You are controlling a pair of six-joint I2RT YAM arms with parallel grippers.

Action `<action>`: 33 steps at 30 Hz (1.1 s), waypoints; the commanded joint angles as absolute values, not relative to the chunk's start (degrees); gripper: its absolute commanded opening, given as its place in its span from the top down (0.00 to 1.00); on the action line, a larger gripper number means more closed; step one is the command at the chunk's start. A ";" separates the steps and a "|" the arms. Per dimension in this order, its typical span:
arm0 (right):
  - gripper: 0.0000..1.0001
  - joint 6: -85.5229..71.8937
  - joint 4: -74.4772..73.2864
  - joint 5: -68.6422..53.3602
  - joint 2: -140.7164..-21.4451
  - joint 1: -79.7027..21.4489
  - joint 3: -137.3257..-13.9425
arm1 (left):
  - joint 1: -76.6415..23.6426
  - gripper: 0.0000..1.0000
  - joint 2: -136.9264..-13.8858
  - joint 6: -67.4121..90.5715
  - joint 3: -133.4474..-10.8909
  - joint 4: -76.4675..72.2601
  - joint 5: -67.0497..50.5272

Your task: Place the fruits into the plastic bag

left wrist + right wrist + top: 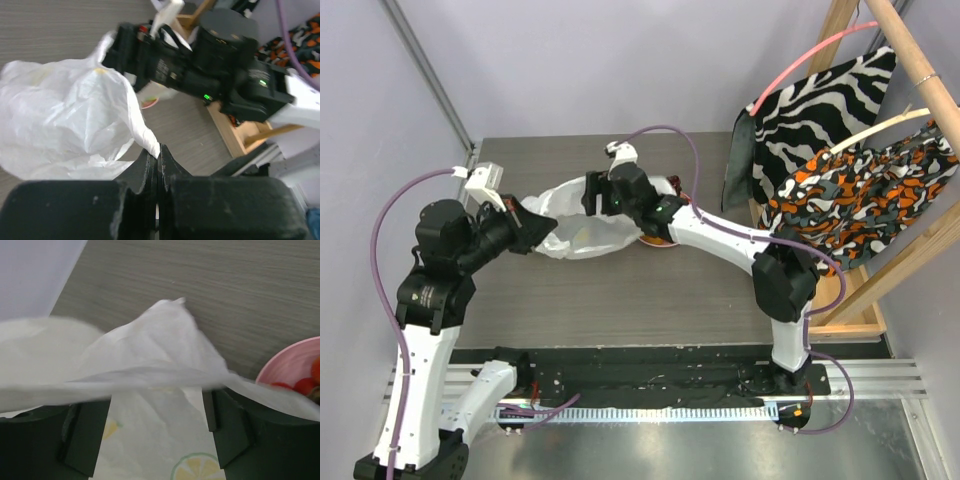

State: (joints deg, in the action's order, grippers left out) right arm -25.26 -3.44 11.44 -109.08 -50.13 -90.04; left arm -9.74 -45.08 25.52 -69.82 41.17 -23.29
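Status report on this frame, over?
Left gripper shut on plastic bag edge. Right gripper open, empty, bag film draped across it. Red fruits on pink plate.

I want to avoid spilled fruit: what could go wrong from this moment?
The left gripper pinches only a thin twisted strip of the plastic bag; it might slip out or tear. Bag film lies across the open right gripper, so closing might catch the wrong layer. The pink plate with red fruits sits close beside it and could be knocked.
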 commanded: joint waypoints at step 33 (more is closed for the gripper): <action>0.13 -22.42 -11.91 -4.16 -92.45 -38.06 -84.63 | -8.61 1.00 -44.03 16.97 -57.58 28.48 4.48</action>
State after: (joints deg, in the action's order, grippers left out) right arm -22.35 -2.04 -14.61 -90.19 -42.81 -80.84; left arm -8.97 -45.19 19.55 -58.92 33.82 2.98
